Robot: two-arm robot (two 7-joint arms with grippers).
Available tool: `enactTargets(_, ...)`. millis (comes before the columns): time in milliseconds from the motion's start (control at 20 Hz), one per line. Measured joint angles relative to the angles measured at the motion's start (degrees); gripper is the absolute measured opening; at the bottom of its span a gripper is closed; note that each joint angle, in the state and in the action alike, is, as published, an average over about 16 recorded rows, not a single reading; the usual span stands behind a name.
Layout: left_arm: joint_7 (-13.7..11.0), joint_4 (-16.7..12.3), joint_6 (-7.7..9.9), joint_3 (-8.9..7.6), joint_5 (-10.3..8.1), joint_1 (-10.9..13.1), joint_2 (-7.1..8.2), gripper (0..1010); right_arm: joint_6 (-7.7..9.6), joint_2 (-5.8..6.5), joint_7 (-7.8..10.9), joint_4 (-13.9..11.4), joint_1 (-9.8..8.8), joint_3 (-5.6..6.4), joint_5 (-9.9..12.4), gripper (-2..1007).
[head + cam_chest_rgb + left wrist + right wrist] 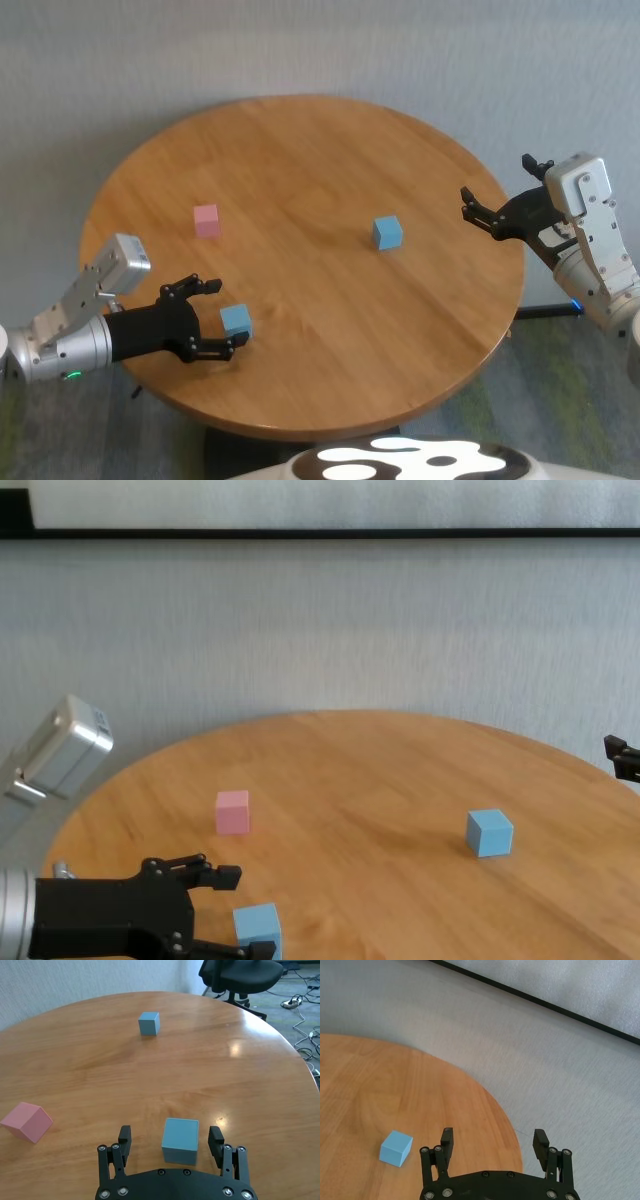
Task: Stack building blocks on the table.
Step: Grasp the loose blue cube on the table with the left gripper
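Three building blocks lie apart on the round wooden table (330, 150). My left gripper (228, 315) is open at the near left, its fingers (125, 1136) on either side of a light blue block (181, 1141) without touching it; the same block (258, 926) shows low in the chest view. A pink block (206, 220) sits farther back on the left. Right of centre rests a second light blue block (388, 233). Beyond the table's right edge my right gripper (495, 190) hovers open and empty, well away from that block (396, 1148).
A black office chair (240, 975) and floor cables (300, 1005) stand beyond the table's right side. A grey wall rises behind the table. The table's curved edge (515, 1155) runs just under the right gripper.
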Motion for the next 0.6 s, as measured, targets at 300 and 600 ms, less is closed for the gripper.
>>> enactTargets(300, -0.28, 0.52, 0.13, -0.05, -0.41, -0.1, -0.72, 1000, 0.0, 0.0, 0.0, 0.0, 0.0, 0.0, 0.0, 1005)
enactTargets(600, -0.37, 0.42, 0.98, -0.1, -0.85, -0.02, -0.95, 1000, 0.0, 0.0, 0.0, 0.0, 0.0, 0.0, 0.0, 1005)
